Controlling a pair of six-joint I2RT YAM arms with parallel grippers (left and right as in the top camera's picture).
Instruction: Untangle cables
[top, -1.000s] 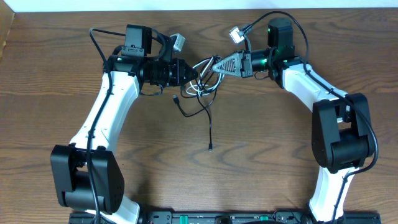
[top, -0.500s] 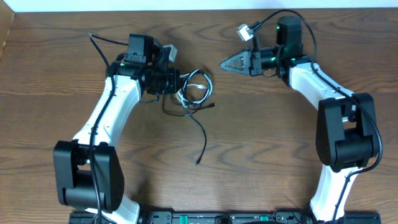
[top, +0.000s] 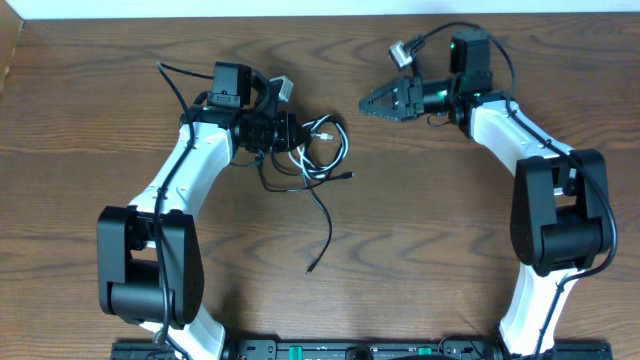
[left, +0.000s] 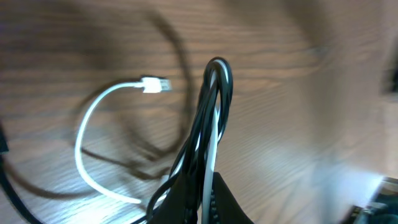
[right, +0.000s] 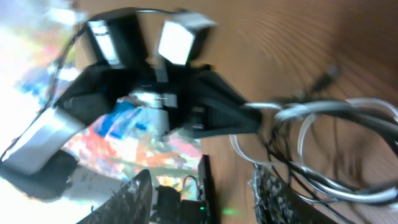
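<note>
left gripper (top: 292, 132): pressed together, pinching the cables (top: 322, 148); a black loop and a white strand are seen clamped between its fingers (left: 186, 193) in the left wrist view.
right gripper (top: 366, 103): spread, nothing held; both fingers (right: 134, 199) are seen wide apart in the right wrist view. It is pointed toward the bundle but kept apart from it.
cables: bunched in a loose coil held above the bench (top: 80, 130), just right of the left gripper, between the two arms and nearer the far edge.
white cable (left: 84, 143): curved in an open arc above the wood, ended by a small flat plug (left: 155, 84); the other part is run into the pinch.
black cable (top: 326, 225): one long tail is trailed out of the coil toward the near edge, with its tip lying free on the bench. A second short black end is seen sticking out to the right of the coil.
tangle: white and black loops are overlapped in the coil; which one passes over which cannot be told.
</note>
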